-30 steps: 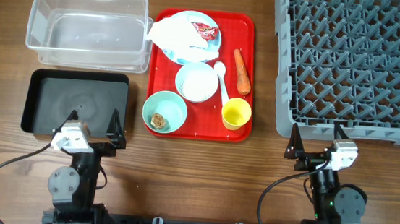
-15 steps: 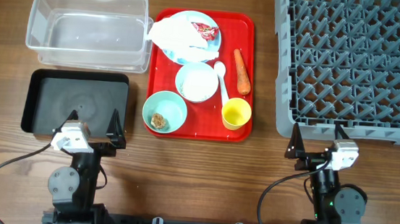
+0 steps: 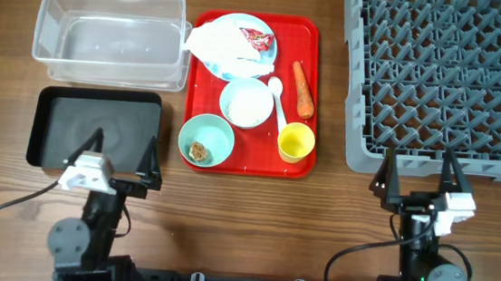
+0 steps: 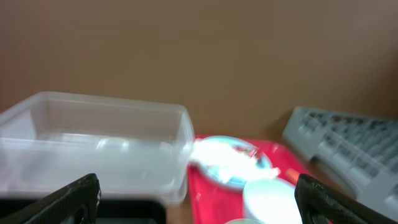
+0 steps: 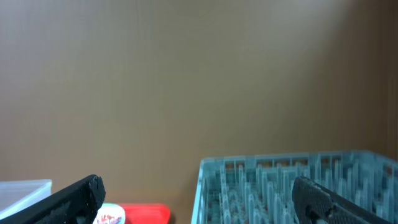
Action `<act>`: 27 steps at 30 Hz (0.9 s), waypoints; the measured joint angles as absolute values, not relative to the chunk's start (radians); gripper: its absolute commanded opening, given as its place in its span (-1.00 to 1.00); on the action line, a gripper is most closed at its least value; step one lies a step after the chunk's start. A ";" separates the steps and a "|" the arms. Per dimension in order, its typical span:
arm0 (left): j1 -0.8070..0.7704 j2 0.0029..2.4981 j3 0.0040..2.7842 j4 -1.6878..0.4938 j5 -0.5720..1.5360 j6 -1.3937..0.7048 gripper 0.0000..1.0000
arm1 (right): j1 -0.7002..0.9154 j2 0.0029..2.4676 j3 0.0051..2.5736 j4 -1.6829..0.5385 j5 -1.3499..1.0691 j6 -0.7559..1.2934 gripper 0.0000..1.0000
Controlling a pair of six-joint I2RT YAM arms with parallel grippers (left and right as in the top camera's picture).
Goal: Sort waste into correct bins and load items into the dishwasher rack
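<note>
On the red tray [image 3: 310, 29] lie a light blue plate [image 3: 269, 37] with a crumpled white napkin [image 3: 218, 42] and a red-and-white wrapper [image 3: 258, 38], a carrot piece [image 3: 302, 89], a light blue bowl [image 3: 247, 102], a white spoon [image 3: 278, 97], a yellow cup [image 3: 296, 143] and a mint green bowl [image 3: 207, 140] holding a brown lump [image 3: 199, 151]. The clear tub [image 3: 109, 37] and black tray [image 3: 95, 129] stand at left; the tub also shows in the left wrist view [image 4: 93, 143]. The grey rack [image 3: 451, 81] is at right, also in the right wrist view [image 5: 298, 186]. My left gripper [image 3: 123, 153] and right gripper [image 3: 418, 171] are open and empty.
Bare wood table runs along the front, between the two arms and between the red tray and the rack. Cables trail from both arm bases at the front edge.
Both grippers have lifted and tilted up. The right one shifted slightly right. Nothing on the table moved.
</note>
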State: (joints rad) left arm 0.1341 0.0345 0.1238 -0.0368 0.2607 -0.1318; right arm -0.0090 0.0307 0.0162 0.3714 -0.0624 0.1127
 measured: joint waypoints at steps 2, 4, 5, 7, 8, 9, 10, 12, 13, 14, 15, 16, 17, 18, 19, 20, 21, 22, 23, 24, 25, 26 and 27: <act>0.134 0.078 0.249 -0.074 0.273 -0.132 1.00 | -0.009 0.071 0.063 0.413 -0.057 0.112 1.00; 0.134 0.189 0.398 -0.150 0.285 -0.131 1.00 | -0.009 0.159 0.158 0.431 -0.053 0.109 0.99; 0.134 0.231 0.447 -0.170 0.287 -0.126 1.00 | -0.009 0.227 0.219 0.434 -0.051 0.097 0.99; 0.134 0.395 0.604 -0.251 0.288 -0.087 1.00 | -0.009 0.359 0.336 0.428 -0.051 0.073 1.00; 0.134 0.468 0.670 -0.287 0.288 -0.070 1.00 | -0.009 0.422 0.394 0.425 -0.051 0.064 0.99; 0.134 0.550 0.741 -0.325 0.288 -0.051 1.00 | -0.009 0.505 0.472 0.416 -0.051 0.054 1.00; 0.134 0.609 0.794 -0.367 0.287 -0.044 1.00 | -0.009 0.574 0.542 0.393 -0.052 0.047 0.99; 0.134 0.806 0.970 -0.469 0.287 -0.029 1.00 | -0.009 0.776 0.748 0.281 -0.062 0.041 1.00; 0.134 0.890 1.048 -0.535 0.287 -0.026 1.00 | -0.009 0.831 0.809 0.226 -0.073 0.040 1.00; 0.134 0.976 1.132 -0.607 0.287 -0.023 1.00 | -0.009 0.910 0.902 0.134 -0.091 0.039 0.99; 0.134 1.052 1.212 -0.684 0.287 -0.020 1.00 | -0.009 0.990 0.999 0.049 -0.107 0.039 1.00; 0.134 1.124 1.288 -0.747 0.285 -0.019 1.00 | -0.009 1.050 1.075 -0.038 -0.116 0.037 0.99; 0.131 1.196 1.372 -0.826 0.277 -0.019 1.00 | -0.009 1.122 1.171 -0.136 -0.132 0.038 1.00; 0.126 1.259 1.448 -0.883 0.266 -0.018 1.00 | -0.009 1.173 1.249 -0.242 -0.144 0.041 1.00; 0.116 1.338 1.555 -0.974 0.252 -0.016 1.00 | -0.009 1.250 1.356 -0.332 -0.167 0.043 0.99; 0.108 1.383 1.617 -1.027 0.245 -0.016 1.00 | -0.009 1.288 1.414 -0.415 -0.185 0.044 1.00; 0.102 1.424 1.668 -1.081 0.235 -0.015 1.00 | -0.009 1.359 1.504 -0.495 -0.230 0.044 1.00; 0.096 1.466 1.696 -1.098 0.233 -0.015 1.00 | -0.009 1.382 1.526 -0.505 -0.251 0.045 1.00; 0.096 1.484 1.698 -1.111 0.233 -0.016 1.00 | -0.009 1.404 1.531 -0.514 -0.270 0.045 1.00; 0.096 1.502 1.700 -1.115 0.235 -0.016 1.00 | -0.009 1.420 1.532 -0.522 -0.284 0.049 1.00; 0.096 1.523 1.701 -1.122 0.244 -0.016 1.00 | -0.009 1.431 1.532 -0.532 -0.289 0.062 0.99; 0.096 1.541 1.701 -1.135 0.263 -0.016 1.00 | -0.009 1.444 1.533 -0.546 -0.294 0.086 1.00; 0.096 1.563 1.701 -1.154 0.306 -0.016 1.00 | -0.009 1.455 1.533 -0.568 -0.297 0.109 0.99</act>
